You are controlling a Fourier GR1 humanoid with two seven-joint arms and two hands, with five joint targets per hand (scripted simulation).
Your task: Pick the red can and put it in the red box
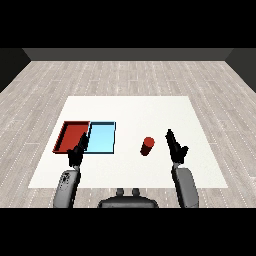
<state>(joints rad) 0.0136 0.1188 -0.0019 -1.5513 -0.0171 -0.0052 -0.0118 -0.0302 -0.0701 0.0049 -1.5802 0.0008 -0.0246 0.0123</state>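
White table (pixel 130 107): red can (pixel 147 146) upright, right hand (pixel 175 146) just beside.

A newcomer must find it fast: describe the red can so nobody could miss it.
On the white table, look right of the two trays lying side by side, the red tray and the light blue tray. The red can stands between the light blue tray and the right hand. It is the only upright cylinder.

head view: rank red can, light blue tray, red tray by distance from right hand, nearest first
From the right hand:
1. Red can, just to its left, standing apart from it on the table.
2. Light blue tray, further left, past the can.
3. Red tray, far left, beside the blue tray.
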